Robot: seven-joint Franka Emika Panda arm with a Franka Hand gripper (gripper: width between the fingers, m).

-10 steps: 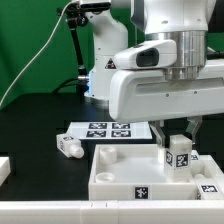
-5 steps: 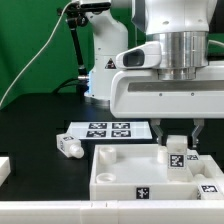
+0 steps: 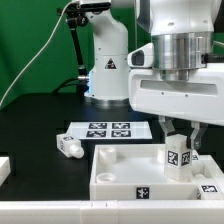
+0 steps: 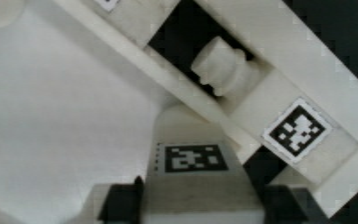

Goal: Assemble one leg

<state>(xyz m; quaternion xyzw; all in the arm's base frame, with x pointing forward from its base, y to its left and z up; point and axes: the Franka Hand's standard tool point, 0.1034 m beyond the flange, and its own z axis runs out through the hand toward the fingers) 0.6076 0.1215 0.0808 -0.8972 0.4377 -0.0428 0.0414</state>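
At the near corner of the white square panel (image 3: 120,165), on the exterior view's right, the gripper (image 3: 179,135) is standing over the leg (image 3: 178,157). The leg is standing upright inside the panel, close to its raised rim, and the fingers (image 3: 166,130) are sitting on both sides of its upper part. I cannot tell if they are really pressing it. The step in hand, I judge, is seating this leg at its corner. The next move is probably asking for a straight push or a turn, keeping the leg vertical. Room is tight here: the rim is just beside the leg. Another leg (image 3: 68,146) is lying on the black table (image 3: 40,120), well apart, beside the marker board (image 3: 108,129).
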